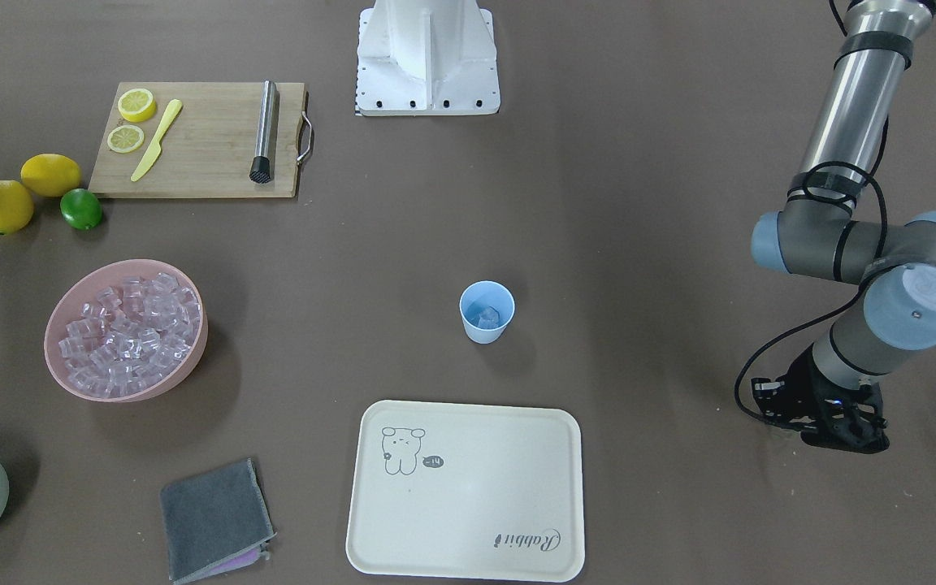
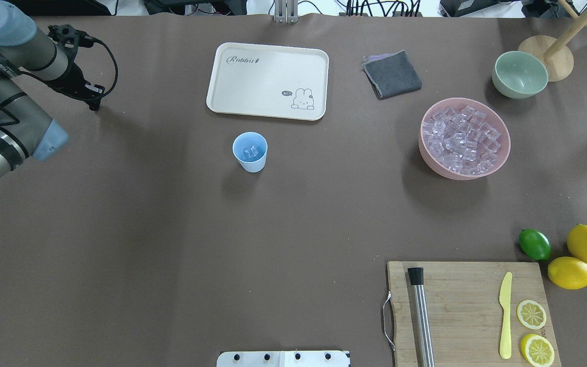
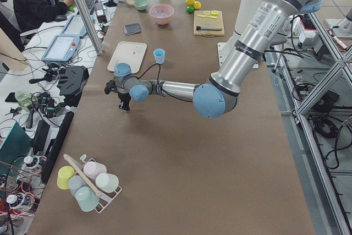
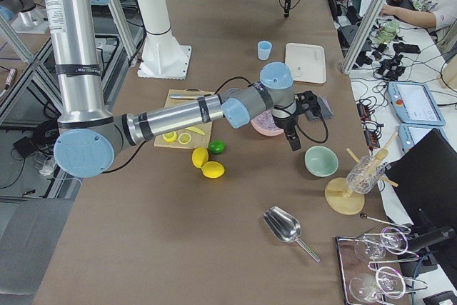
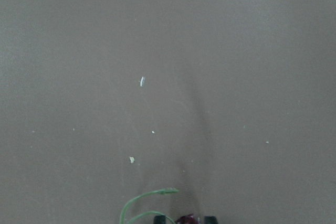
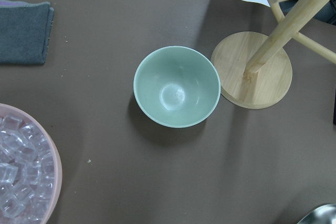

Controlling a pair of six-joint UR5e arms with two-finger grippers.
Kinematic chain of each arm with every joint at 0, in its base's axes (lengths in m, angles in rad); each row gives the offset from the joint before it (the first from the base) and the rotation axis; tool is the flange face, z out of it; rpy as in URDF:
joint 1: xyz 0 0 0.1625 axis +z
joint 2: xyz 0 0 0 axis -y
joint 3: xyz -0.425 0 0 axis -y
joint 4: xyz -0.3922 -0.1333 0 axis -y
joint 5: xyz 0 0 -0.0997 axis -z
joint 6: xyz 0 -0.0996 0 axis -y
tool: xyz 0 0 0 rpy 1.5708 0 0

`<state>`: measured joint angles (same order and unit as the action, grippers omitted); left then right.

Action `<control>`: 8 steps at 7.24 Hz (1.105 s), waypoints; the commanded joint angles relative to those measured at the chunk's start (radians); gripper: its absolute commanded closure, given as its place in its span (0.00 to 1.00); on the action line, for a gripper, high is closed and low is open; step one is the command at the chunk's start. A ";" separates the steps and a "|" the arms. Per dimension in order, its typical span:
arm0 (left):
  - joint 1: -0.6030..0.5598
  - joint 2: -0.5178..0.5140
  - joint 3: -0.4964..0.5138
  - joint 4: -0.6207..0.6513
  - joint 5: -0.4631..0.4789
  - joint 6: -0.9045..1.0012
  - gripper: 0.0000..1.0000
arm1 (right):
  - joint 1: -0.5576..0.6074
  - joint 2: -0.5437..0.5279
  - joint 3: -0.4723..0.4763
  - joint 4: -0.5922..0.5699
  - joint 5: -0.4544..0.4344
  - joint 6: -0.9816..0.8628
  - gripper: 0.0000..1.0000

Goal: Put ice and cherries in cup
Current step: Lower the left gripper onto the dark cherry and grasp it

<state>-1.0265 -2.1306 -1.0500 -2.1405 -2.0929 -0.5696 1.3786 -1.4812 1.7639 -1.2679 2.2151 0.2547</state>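
Observation:
The light-blue cup [image 2: 250,152] stands upright mid-table, near the cream tray; it also shows in the front view [image 1: 486,313]. A few clear ice cubes [image 2: 249,151] lie in it. Many more ice cubes [image 2: 460,137] fill the pink bowl [image 2: 451,173]. My left gripper [image 5: 185,219] hangs low over bare table far to the cup's left [image 2: 92,102]. It is shut on a dark red cherry [image 5: 185,217] with a thin green stem. My right gripper [image 4: 294,142] shows only in the exterior right view, above the gap between the pink and green bowls. I cannot tell its state.
A cream tray [image 2: 268,76] and a grey cloth [image 2: 392,74] lie at the far side. The pale green bowl [image 6: 177,94] and a wooden stand [image 6: 252,72] sit under the right wrist. A cutting board [image 2: 467,306], lemons [image 2: 579,257] and a lime [image 2: 534,244] are near right.

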 commanded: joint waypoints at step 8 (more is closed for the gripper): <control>0.005 -0.052 -0.399 -0.002 -0.032 -0.232 1.00 | 0.010 -0.024 0.016 -0.001 0.006 0.000 0.00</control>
<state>-1.0559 -2.1806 -1.3749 -2.1377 -2.1223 -0.7301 1.3900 -1.5084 1.7790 -1.2676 2.2254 0.2529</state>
